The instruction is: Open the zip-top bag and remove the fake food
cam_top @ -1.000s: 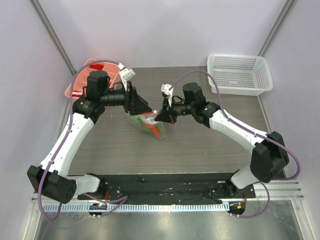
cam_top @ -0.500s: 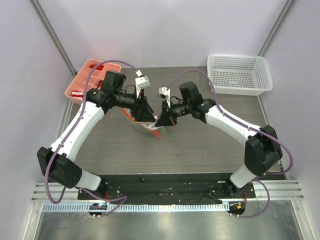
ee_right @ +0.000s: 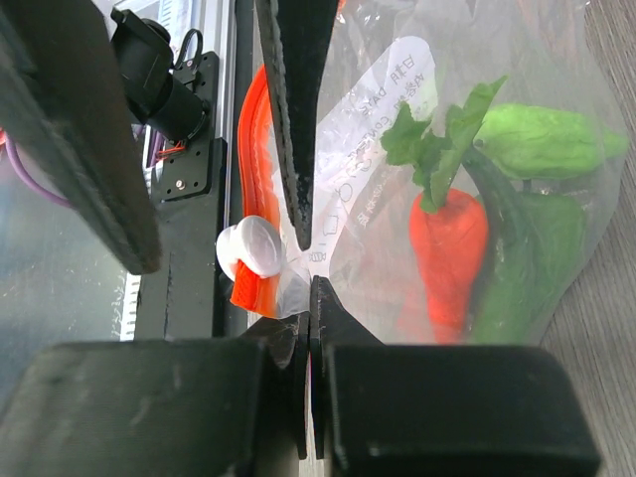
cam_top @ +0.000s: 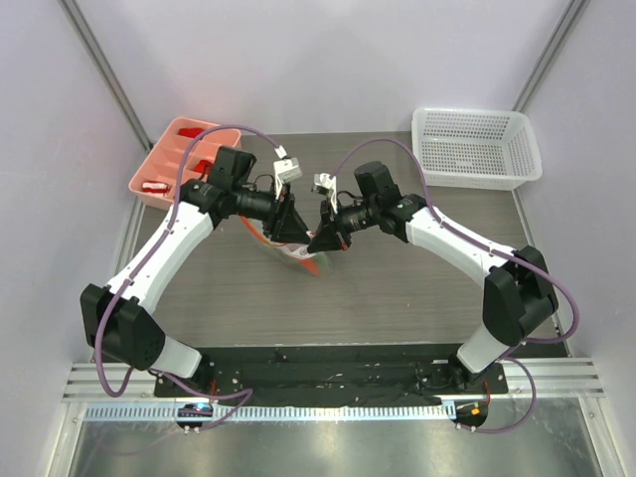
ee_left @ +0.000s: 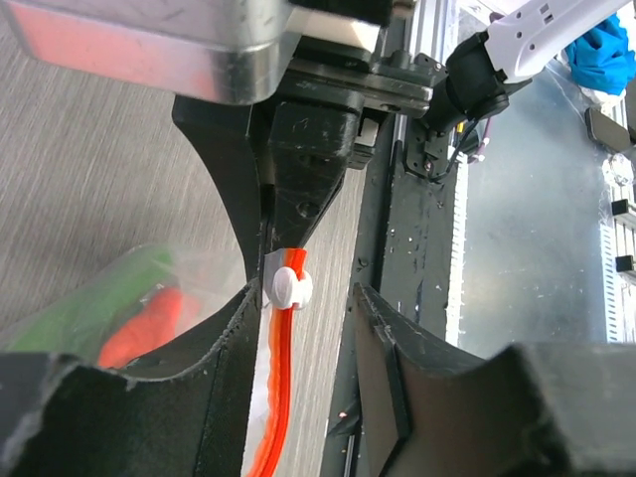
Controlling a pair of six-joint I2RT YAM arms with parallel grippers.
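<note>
Top external view: the zip-top bag (cam_top: 303, 258) is held up above the table (cam_top: 417, 288), near its middle, between the two arms. The left gripper (cam_top: 290, 227) and the right gripper (cam_top: 324, 238) meet tip to tip over the bag. A pink tray (cam_top: 171, 144) holding red blocks (cam_top: 154, 186) stands at the far left corner. A white basket (cam_top: 477, 180) stands at the far right corner, well apart from the bag

Left wrist view: the left gripper's jaws stand partly open. The orange-red zip strip (ee_left: 278, 397) runs between them and ends at the white slider (ee_left: 289, 286), which sits against the tip of one finger (ee_left: 199, 378). The other finger is clear of the strip, so nothing is clamped

Right wrist view: the right gripper's jaws are fully closed and pinch the clear plastic of the bag at the end of the zip strip, just beside the slider. The fake food (ee_right: 447, 263) shows through the plastic, inside the bag: an orange-red carrot piece (ee_right: 449, 224) with a green leafy top, a light green piece (ee_right: 542, 139) and a dark green piece (ee_right: 517, 278), lying close together
</note>
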